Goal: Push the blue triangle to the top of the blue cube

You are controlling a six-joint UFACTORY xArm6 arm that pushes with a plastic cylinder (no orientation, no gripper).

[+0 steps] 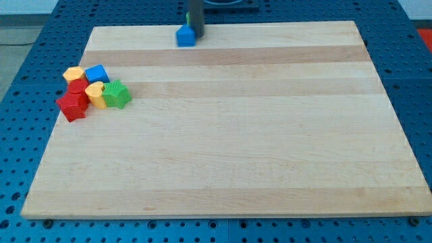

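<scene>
camera view: light wooden table (229, 135) lying on a blue perforated base (20, 67). my tip (196, 32) belongs to a straight dark rod coming down from the view's top edge; no gripper on this rig, so nothing to report as released, clenched or grasping. tip sits at the top edge of the table, touching or just beside the upper right corner of a small blue block (185, 36). that block's shape is hard to read from this angle, looks blocky, cannot tell if it is the triangle or the cube. it stands alone near the table's top edge, left of centre, well apart from the rest. the rest is a tight cluster near the table's left edge: orange block (73, 73) at the cluster's top left, a second blue block (98, 73) just beside it on the right, shape also unclear. below those a red block (78, 86), a yellow block (96, 94) and a green block (117, 94) with a ribbed top, packed side by side. a second red block (72, 106) at the cluster's bottom left, touching the others. the two blue blocks are well apart, the lone one up and to the view's right of the clustered one.
</scene>
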